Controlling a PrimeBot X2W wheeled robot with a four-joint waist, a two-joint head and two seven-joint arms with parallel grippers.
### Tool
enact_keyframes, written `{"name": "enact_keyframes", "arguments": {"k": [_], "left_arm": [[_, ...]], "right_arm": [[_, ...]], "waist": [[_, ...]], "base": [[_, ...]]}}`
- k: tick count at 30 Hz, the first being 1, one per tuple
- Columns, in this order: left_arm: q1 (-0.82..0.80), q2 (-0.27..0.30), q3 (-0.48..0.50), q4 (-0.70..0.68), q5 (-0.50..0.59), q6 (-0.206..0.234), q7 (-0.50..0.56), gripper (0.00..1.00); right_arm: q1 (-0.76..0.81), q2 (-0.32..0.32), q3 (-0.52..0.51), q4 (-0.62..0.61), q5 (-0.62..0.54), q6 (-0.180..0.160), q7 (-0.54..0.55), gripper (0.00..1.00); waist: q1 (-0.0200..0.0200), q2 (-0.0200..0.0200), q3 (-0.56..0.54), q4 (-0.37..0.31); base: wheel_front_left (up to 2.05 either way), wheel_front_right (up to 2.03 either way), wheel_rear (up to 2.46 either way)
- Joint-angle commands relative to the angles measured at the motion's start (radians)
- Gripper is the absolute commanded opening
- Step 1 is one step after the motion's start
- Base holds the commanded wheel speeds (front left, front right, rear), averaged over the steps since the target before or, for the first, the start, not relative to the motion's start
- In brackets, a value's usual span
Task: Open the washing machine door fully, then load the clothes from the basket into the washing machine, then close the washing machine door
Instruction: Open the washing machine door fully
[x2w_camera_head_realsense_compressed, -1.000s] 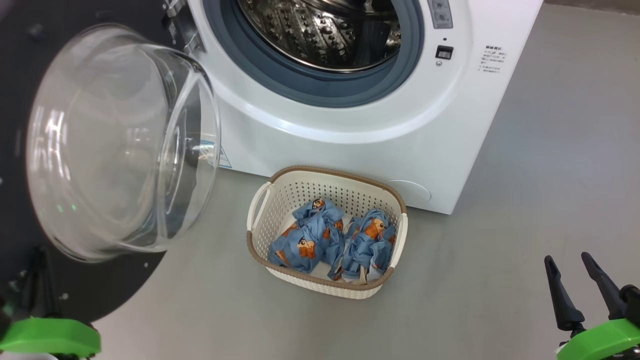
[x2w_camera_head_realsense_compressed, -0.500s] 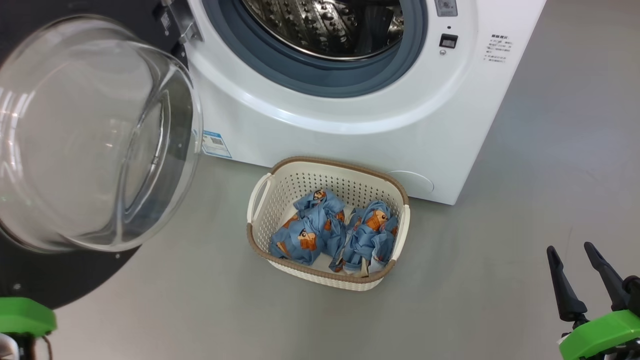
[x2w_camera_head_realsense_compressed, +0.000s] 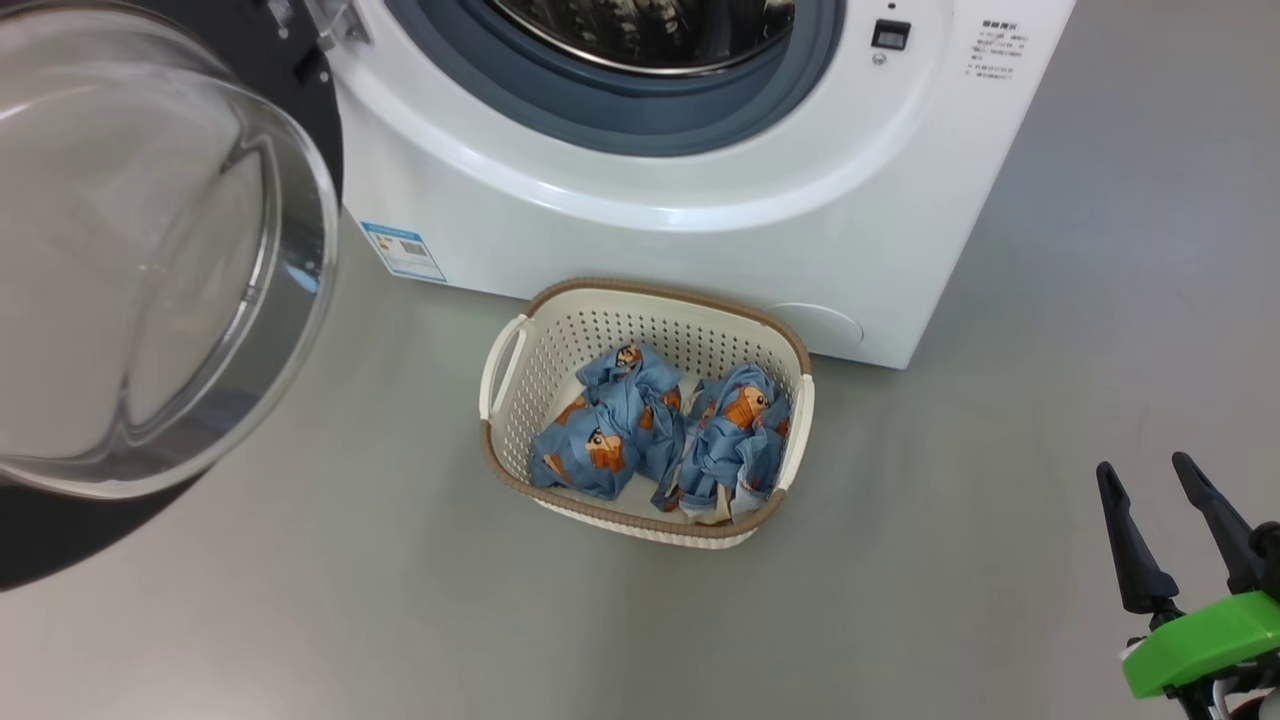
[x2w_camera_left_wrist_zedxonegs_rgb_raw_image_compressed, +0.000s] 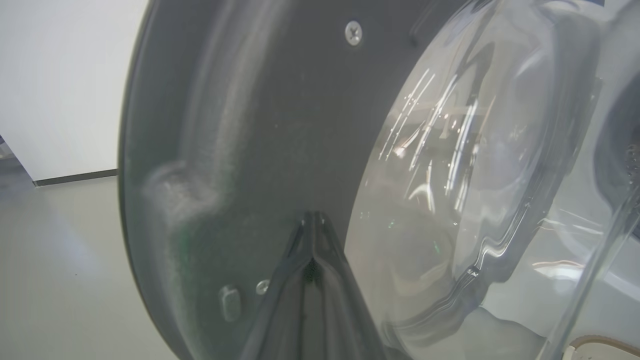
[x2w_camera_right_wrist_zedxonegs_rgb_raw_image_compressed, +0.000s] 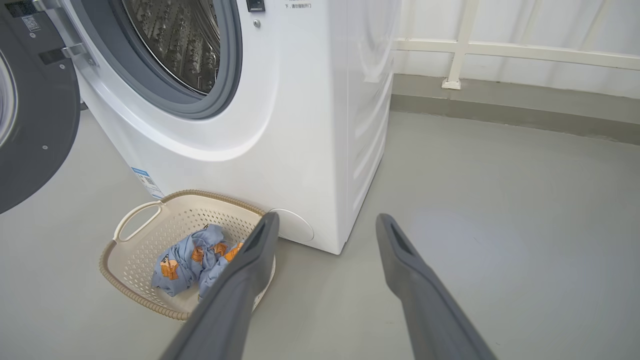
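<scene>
Grey floor (x2w_camera_head_realsense_compressed: 950, 500), door (x2w_camera_head_realsense_compressed: 60, 545) open leftward, bowl (x2w_camera_head_realsense_compressed: 150, 250) bulging rightward, left pincer (x2w_camera_left_wrist_zedxonegs_rgb_raw_image_compressed: 312, 220) closed, right pincer (x2w_camera_head_realsense_compressed: 1142, 464) wide, empty

Small print (x2w_camera_head_realsense_compressed: 1003, 47) on washing machine (x2w_camera_head_realsense_compressed: 650, 250) unreadable

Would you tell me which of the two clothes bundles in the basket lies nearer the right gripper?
The right-hand bundle in the head view, against the basket wall facing the right gripper; the other bundle lies toward the left handle.
</scene>
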Motion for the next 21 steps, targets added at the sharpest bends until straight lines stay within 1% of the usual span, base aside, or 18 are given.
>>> {"name": "enact_keyframes", "arguments": {"k": [1,6,11,21], "left_arm": [[-0.043,0.076,0.054,-0.003,0.011,-0.002,-0.006,0.0],[-0.082,0.089,0.117,0.061,0.038,-0.017,-0.006,0.0],[-0.123,0.111,0.176,0.122,0.051,-0.043,-0.006,0.0],[-0.223,0.174,0.232,0.243,0.103,-0.083,-0.006,0.0]], "right_arm": [[-0.026,-0.024,0.026,-0.026,-0.004,0.002,-0.012,1.0],[-0.046,-0.029,0.033,-0.028,-0.005,0.002,-0.012,1.0],[-0.064,-0.027,0.037,-0.031,-0.007,0.002,-0.012,1.0],[-0.102,-0.038,0.05,-0.037,-0.008,0.002,-0.012,1.0]], "waist": [[0.0,-0.0001,0.013,-0.005],[0.0,-0.0001,0.038,-0.017],[0.0,-0.0001,0.063,-0.026],[0.0,-0.0001,0.12,-0.036]], "base": [[0.0,0.0,0.0],[0.0,0.0,0.0],[0.0,0.0,0.0],[0.0,0.0,0.0]]}}
